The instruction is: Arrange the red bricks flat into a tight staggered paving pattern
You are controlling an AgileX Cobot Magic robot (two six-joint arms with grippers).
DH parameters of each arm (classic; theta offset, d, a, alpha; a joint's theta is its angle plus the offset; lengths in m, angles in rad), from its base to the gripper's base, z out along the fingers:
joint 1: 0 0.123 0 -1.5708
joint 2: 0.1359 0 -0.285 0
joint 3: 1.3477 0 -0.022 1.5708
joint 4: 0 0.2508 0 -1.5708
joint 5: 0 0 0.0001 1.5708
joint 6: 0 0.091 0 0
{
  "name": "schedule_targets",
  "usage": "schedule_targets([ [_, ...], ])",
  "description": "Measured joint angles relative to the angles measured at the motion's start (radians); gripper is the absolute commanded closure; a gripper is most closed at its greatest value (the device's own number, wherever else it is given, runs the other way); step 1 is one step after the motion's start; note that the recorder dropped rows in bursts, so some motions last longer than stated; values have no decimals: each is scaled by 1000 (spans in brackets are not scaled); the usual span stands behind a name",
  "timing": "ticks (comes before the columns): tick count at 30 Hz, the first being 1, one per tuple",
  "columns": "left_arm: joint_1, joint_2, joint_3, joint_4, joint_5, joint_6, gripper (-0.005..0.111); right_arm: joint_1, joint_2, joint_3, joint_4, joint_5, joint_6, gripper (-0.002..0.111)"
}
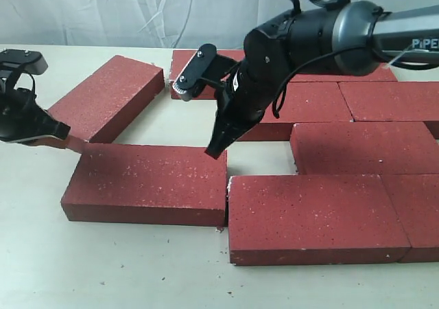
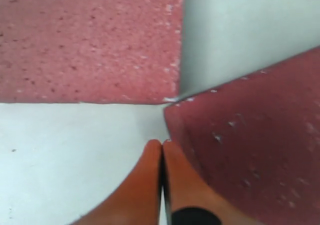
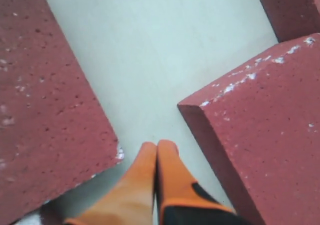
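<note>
Nearest you, the pale counter is dusted with grit. The red bricks lie flat on it, packed at the right, with two looser at the left. Your left hand, fingers together, sits just beside the near-left one's far corner. Your right hand, also pressed together, points into the middle gap. A crinkled white sheet hangs behind.

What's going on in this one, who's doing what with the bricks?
Two robot arms are paving a table with red bricks. Toward the right, bricks lie flat in staggered rows. The right hand, shut and empty, points down into the gap behind the front-left brick. The left hand, also shut, sits low beside an angled brick not yet lined up.
</note>
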Motion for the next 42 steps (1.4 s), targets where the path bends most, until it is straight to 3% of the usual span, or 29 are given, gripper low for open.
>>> schedule_targets([
  [6, 0, -112, -19, 13, 165, 9, 107, 45, -85, -33, 217, 156, -69, 109],
  [14, 0, -133, -8, 18, 301, 135, 107, 132, -15, -33, 448, 298, -441, 109],
  [22, 0, -17, 0, 98, 248, 123, 107, 180, 66, -33, 447, 325, -644, 109],
  [42, 2, 108, -19, 74, 251, 114, 107, 182, 120, -33, 332, 248, -671, 109],
])
